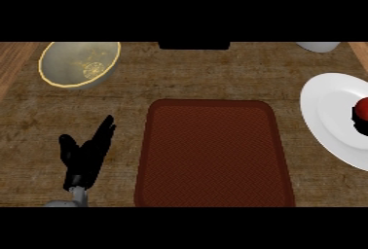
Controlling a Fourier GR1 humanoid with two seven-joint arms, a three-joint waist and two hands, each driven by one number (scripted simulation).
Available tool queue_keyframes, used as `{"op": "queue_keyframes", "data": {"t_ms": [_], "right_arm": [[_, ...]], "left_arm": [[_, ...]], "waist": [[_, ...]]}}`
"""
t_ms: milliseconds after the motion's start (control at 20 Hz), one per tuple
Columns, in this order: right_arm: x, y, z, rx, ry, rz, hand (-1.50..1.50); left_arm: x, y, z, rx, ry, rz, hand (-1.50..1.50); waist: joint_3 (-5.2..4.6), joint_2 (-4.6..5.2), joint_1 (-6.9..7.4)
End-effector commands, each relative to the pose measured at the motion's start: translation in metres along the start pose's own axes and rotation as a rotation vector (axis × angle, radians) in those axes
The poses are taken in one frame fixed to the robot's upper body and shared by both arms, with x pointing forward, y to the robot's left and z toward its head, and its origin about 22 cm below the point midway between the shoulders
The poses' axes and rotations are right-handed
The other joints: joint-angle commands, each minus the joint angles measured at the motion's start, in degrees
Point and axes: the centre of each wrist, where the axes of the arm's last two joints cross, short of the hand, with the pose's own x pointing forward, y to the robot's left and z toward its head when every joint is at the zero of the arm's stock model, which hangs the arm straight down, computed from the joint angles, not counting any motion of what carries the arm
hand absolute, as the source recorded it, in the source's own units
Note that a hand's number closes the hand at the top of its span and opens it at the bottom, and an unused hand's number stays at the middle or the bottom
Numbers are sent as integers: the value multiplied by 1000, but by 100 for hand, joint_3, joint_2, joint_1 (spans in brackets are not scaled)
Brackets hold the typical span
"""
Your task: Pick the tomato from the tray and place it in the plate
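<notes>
Resting at the lower left of the surface (43, 116), the left hand (84, 154) stands open, fingers straight, holding nothing. A yellow-rimmed bowl (78, 63) sits behind it; the brown tray (213, 153) lies bare at centre. Far right, the tomato (363, 108) is over the white plate (332, 124), cut by the frame edge beside something dark, probably the right hand, its fingers unreadable.

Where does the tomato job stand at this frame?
Done: the brown tray holds nothing. In hand: the tomato shows over the white plate at the right edge, with dark fingers beside it. Left: whether it is released cannot be told. The left hand rests open.
</notes>
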Motion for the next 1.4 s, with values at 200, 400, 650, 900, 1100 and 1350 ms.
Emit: {"op": "queue_keyframes", "data": {"t_ms": [200,400,650,900,1100,1350], "right_arm": [[-48,-5,-52,-15,7,-18,150],[-65,-7,-46,222,203,255,-150],[-73,5,-47,333,199,126,-150],[-81,9,-40,300,117,-88,-150],[-70,-5,-64,159,106,-268,-150],[-84,-45,-70,113,158,-359,-150]], "left_arm": [[-11,-3,8,-10,58,-2,0],[-1,-24,-7,-46,13,-13,0],[10,-20,-13,-38,20,-19,0],[-2,-15,-7,-30,19,-6,0],[-13,-13,7,-34,45,0,0],[9,-9,-6,-23,21,0,0]], "waist": [[-18,50,115],[-22,141,284],[1,133,243],[11,129,191],[2,88,177],[-7,87,73]]}}
